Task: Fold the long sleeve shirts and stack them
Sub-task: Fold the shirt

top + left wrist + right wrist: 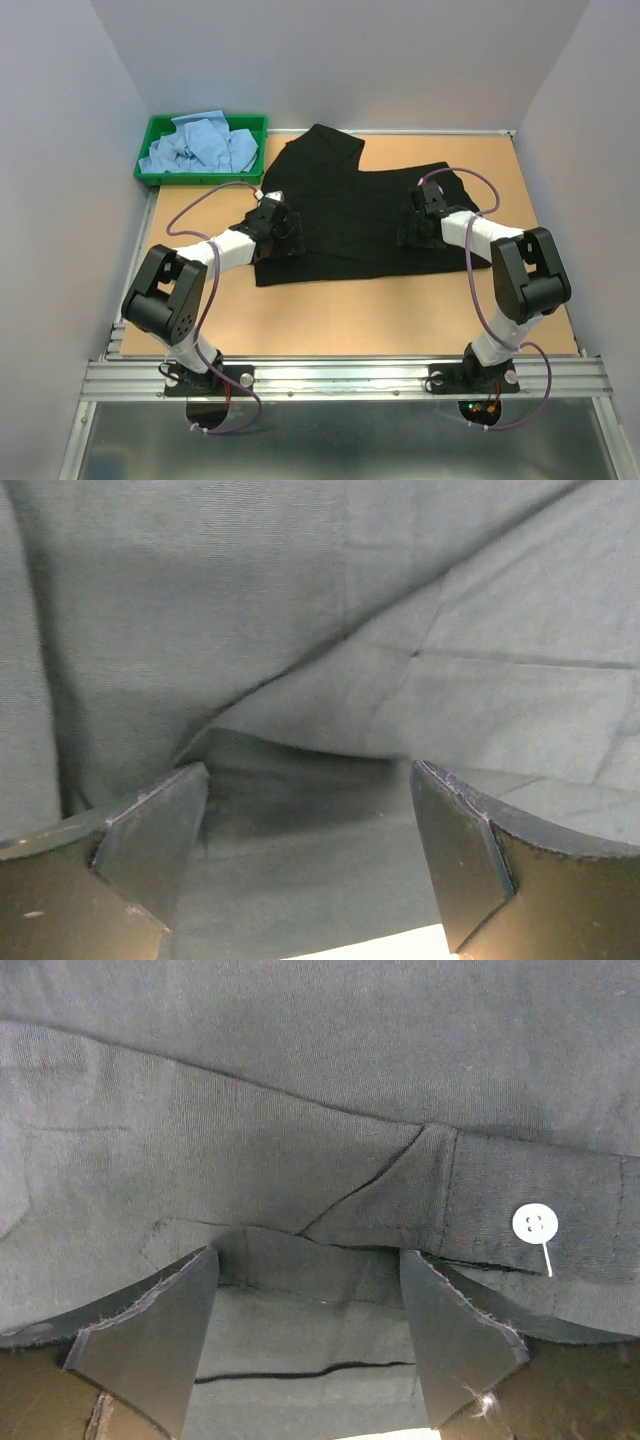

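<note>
A flat brown table (330,310) stood enclosed by plain pale walls (330,60), with both arm bases at its near edge. A soft, plain black long sleeve shirt (340,215) lay across the middle of the table. Its body was flattened into a rough rectangle and one part reached toward the far edge. It was spread out and seemed partly folded, but it was not a compact bundle.

At the far left corner a green plastic tray (150,178) held the crumpled light blue shirts (200,148), which were heaped loosely and unfolded.

The left gripper (278,228) hung low over the near-left corner of the black cloth. In the left wrist view its jaws stood wide apart, with creased cloth lying between and beneath them and nothing pinched. The right gripper (415,222) sat over the right part of the garment, its jaws likewise apart above a folded edge. Just to the right lay a buttoned cuff with one small pale button (534,1224).

Judged from this layout, the task was at an early stage. The black shirt needed further folds, no stack existed, and every blue shirt awaited handling.
</note>
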